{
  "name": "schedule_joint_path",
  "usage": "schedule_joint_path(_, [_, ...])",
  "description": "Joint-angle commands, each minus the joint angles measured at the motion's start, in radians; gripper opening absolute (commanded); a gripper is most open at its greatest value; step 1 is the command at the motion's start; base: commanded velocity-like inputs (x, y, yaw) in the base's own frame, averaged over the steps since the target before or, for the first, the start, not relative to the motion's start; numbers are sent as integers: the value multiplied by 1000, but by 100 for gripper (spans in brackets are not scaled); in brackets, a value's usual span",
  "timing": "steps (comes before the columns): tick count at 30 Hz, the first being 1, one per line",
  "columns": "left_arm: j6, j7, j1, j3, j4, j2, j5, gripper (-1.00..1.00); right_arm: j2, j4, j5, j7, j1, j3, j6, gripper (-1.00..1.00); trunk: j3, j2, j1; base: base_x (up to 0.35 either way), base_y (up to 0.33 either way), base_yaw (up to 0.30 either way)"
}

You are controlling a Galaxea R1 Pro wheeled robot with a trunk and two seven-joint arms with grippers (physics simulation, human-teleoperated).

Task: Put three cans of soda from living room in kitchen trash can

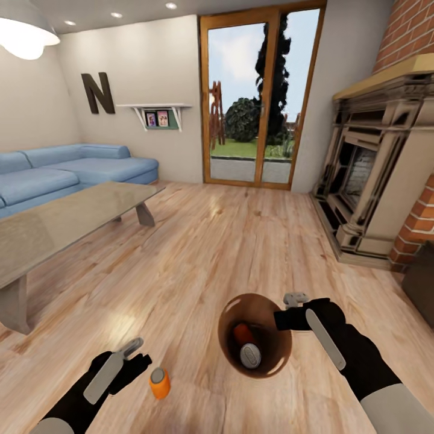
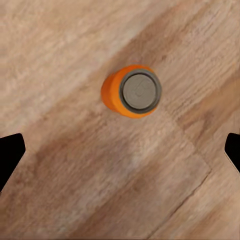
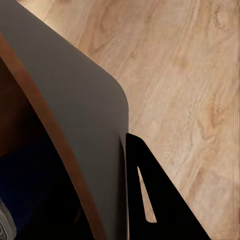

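A tash can (image 1: 228,313) with a brown inner wall stands on the wood floor in front of me. Inside it lie an orange can of soda (image 1: 243,332) and a second can, silver top up (image 1: 250,355), whose dark blue side (image 3: 30,190) appears in the right wrist view. My right gripper (image 1: 293,308) is shut on the bin's right rim, one black finger (image 3: 165,215) pressed against the grey outer wall (image 3: 75,95). Another orange can (image 1: 160,383) (image 2: 132,91) stands upright on the floor. My left gripper (image 1: 136,352) (image 2: 120,150) hovers open just left of it, not touching.
A grey low table (image 1: 60,223) stands at the left with the blue sofa (image 1: 72,172) behind it. The brick fireplace (image 1: 367,181) lines the right side, with a dark object (image 1: 422,277) near its base. The glass door (image 1: 259,102) is straight ahead across open wood floor.
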Motion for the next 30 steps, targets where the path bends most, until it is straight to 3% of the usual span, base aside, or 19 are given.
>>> schedule_joint_path(1, [0,0,0,0,5,0,0,100,0,-4,-33,5,0,0,0,-100,0,0,0,346,-15,3])
schedule_joint_path(5, [-1,1,0,-1,24,-5,-27,100,0,-13,-34,5,0,-1,0,-100,0,0,0,345,-85,1])
schedule_joint_path(7, [-1,2,-8,-1,53,-24,-73,100,0,-17,-35,5,0,0,0,-100,0,0,0,341,-137,0])
schedule_joint_path(11, [-1,1,-39,-1,128,-51,-112,100,-1,-19,-35,5,0,0,0,-100,0,0,0,339,-151,0])
schedule_joint_path(17, [10,15,-66,2,167,-61,-123,100,-3,-20,-35,5,0,-1,0,-100,0,0,0,183,-86,0])
schedule_joint_path(21, [14,133,-83,8,171,-64,-116,100,-6,-29,-37,5,1,-1,0,-100,-15,-1,2,27,-13,0])
schedule_joint_path(23, [22,151,-87,7,176,-61,-116,100,-10,-51,-39,6,5,-2,0,-100,-23,-1,3,9,-4,0])
schedule_joint_path(28, [37,76,-124,4,266,-55,-125,100,-20,-177,-43,7,58,-9,0,-100,-42,-3,5,3,-1,0])
schedule_joint_path(30, [36,56,-136,-2,292,-57,-131,100,-47,-252,-47,8,85,-11,0,-100,-50,-3,6,0,0,0])
